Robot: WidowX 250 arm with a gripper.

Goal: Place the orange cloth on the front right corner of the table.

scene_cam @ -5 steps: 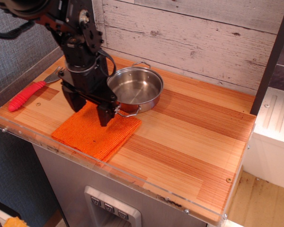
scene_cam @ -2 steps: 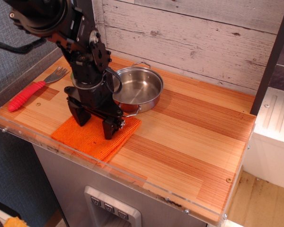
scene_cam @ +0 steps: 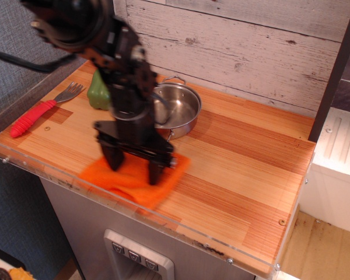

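Observation:
The orange cloth (scene_cam: pixel 134 182) lies on the table (scene_cam: pixel 245 175) near its front edge, left of the middle, a little bunched and blurred. My gripper (scene_cam: pixel 134 168) stands upright over it. Its two black fingers (scene_cam: pixel 156 172) are spread apart, with the tips down on the cloth on either side of its middle. The front right corner of the table is bare wood.
A steel pot (scene_cam: pixel 178 108) stands just behind the gripper. A green pepper-like object (scene_cam: pixel 98 93) sits at the back left, and a red-handled fork (scene_cam: pixel 32 116) lies at the left edge. A clear acrylic rim (scene_cam: pixel 181 224) runs along the front edge.
The gripper has moved right and towards the front edge, and the cloth has slid and bunched along with it. The green object behind the arm has come into view.

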